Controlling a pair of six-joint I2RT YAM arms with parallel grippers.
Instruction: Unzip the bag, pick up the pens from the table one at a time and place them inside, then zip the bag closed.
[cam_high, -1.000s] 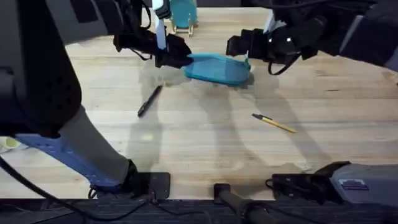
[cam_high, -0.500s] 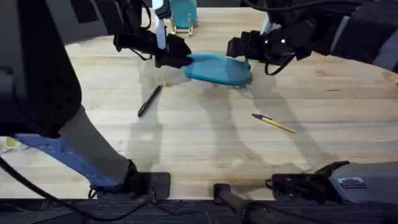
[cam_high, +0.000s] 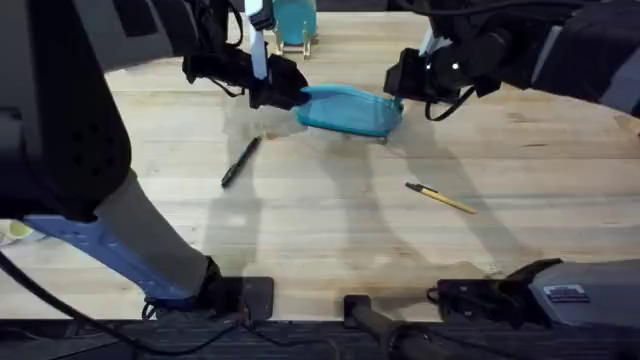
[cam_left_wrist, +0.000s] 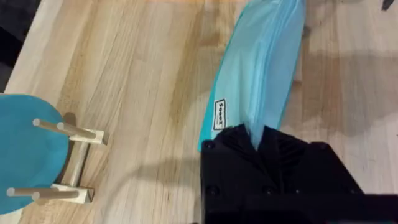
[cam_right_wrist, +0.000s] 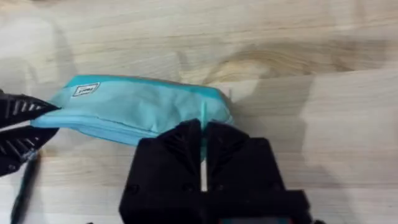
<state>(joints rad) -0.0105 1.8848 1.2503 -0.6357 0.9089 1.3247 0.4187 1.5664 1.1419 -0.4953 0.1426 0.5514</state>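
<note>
The light blue bag (cam_high: 348, 110) lies across the far middle of the table (cam_high: 330, 230), between both arms. My left gripper (cam_high: 290, 97) is shut on the bag's left end; the left wrist view shows the fabric (cam_left_wrist: 261, 62) pinched in the left gripper (cam_left_wrist: 256, 132). My right gripper (cam_high: 398, 88) is at the bag's right end; in the right wrist view the right gripper (cam_right_wrist: 203, 127) is closing on a thin teal zipper pull on the bag (cam_right_wrist: 137, 106). A black pen (cam_high: 240, 160) lies near-left of the bag. A yellow pen (cam_high: 441, 198) with a black end lies to the near right.
A round teal object on a wooden stand (cam_high: 293, 22) stands just behind the bag's left end, close to my left arm; it also shows in the left wrist view (cam_left_wrist: 31, 149). Bare tabletop stretches in front of both pens.
My right gripper has almost closed at the bag's right end. The left gripper and both pens have stayed put.
</note>
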